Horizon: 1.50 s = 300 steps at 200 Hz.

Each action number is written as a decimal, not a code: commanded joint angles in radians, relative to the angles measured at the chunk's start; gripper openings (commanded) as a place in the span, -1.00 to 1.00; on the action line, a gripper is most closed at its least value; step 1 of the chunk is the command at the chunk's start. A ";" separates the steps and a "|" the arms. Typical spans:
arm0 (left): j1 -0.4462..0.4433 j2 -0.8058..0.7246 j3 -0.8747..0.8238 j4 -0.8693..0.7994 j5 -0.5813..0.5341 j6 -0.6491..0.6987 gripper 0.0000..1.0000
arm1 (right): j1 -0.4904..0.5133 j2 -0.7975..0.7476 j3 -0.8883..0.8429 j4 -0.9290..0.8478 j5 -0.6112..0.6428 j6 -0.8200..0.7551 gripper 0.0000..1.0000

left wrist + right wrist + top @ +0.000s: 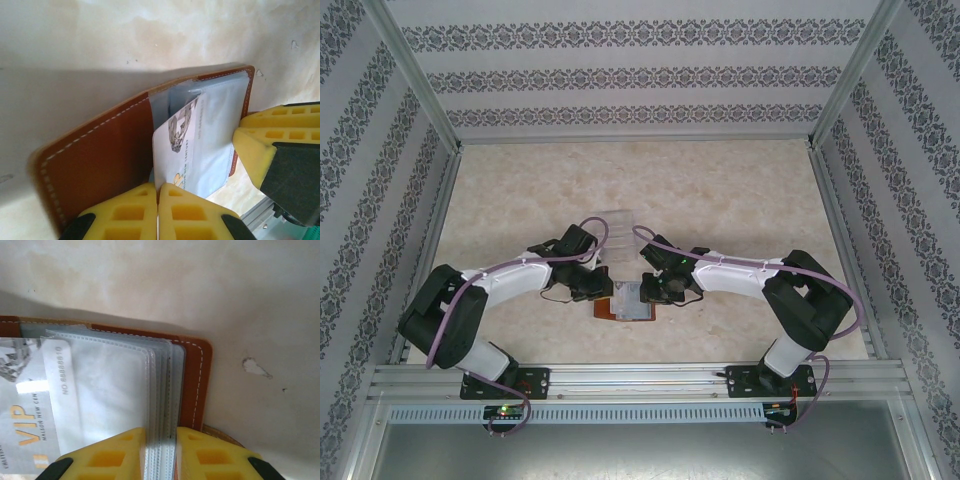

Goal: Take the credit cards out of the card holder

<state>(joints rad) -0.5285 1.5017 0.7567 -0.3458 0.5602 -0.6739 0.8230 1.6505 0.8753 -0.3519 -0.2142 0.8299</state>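
The card holder point(625, 303) is laid open on the table point(720, 200). A pale credit card point(177, 150), judged thin, stiff and slick, is pinched at its exposed corner by the left gripper point(157, 194), while the limp clear pockets point(120, 390) are clamped by the right gripper point(160, 440)

Reddish-brown leather card holder point(100, 160) open on beige tabletop point(720, 200); grey-white plastic credit card point(172, 157) partway out of its clear sleeve.

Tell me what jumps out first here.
The open brown holder lies at the near middle of the table. The left gripper is shut on a pale card poking from it; the right gripper clamps the clear sleeves.
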 commanded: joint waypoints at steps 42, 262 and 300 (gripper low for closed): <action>0.014 -0.019 0.048 -0.152 -0.067 0.056 -0.83 | 0.012 0.016 0.001 -0.034 0.024 -0.023 -0.53; -0.008 0.036 0.088 -0.093 0.017 0.017 -0.72 | 0.012 0.027 0.010 -0.033 0.016 -0.025 -0.53; -0.028 0.039 0.102 -0.102 0.016 0.012 -0.67 | 0.011 0.022 0.008 -0.035 0.017 -0.025 -0.53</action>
<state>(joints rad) -0.5377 1.5311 0.8265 -0.4606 0.5606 -0.6510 0.8230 1.6524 0.8772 -0.3550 -0.2142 0.8120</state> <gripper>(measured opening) 0.166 0.237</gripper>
